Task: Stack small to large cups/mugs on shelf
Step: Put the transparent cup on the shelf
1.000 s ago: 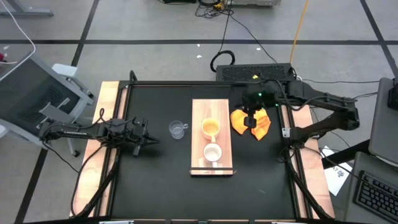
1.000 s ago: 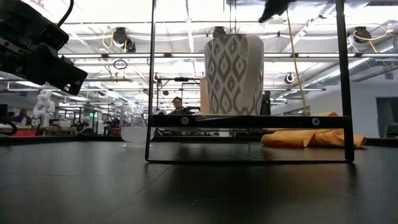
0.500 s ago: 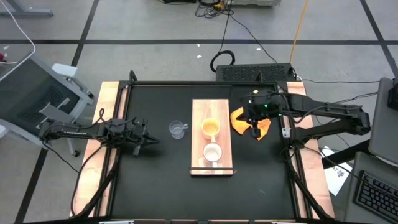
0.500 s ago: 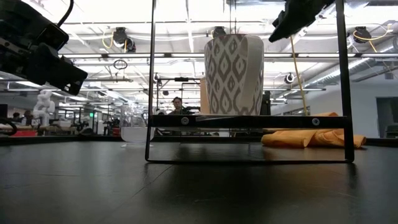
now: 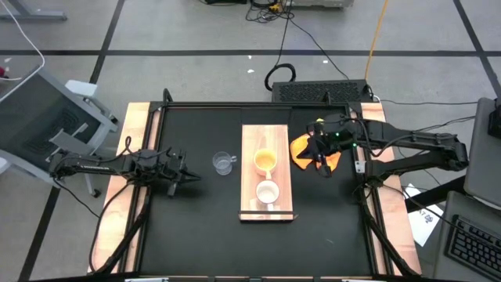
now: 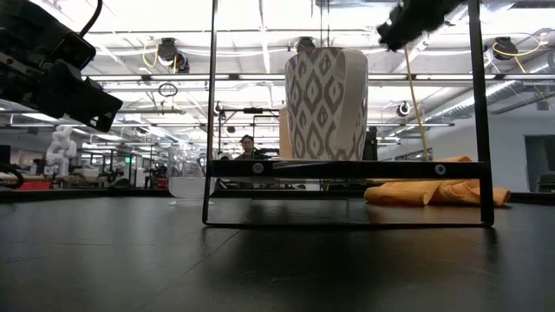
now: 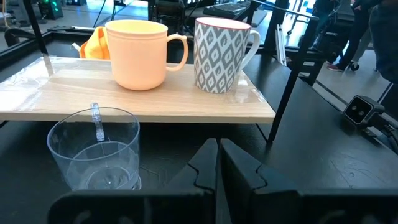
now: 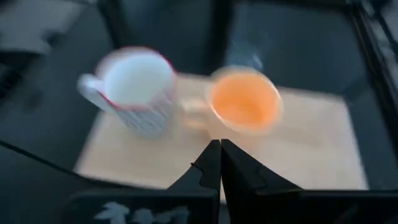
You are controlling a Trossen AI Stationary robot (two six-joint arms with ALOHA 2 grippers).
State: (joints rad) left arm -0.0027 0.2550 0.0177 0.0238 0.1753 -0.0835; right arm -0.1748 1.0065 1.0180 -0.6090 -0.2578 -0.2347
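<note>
On the black surface [image 5: 196,211], the clear glass cup [image 5: 224,164] looked light, slick and fragile; its rim seemed the best hold. Left tool [image 5: 182,173] and right tool [image 5: 311,150] were both closed, holding nothing.

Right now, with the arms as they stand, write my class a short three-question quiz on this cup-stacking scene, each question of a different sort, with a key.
1. True or false: the clear glass cup stands on the wooden shelf.
2. Which cup is nearest the shelf's raised lip? A) orange mug B) patterned white mug C) clear glass cup
3. Fill in: the right gripper, fingers shut, hangs above the orange ____.

Key: 1. False, it stands on the black tabletop, beside the shelf. 2. B. 3. cloth.
</note>
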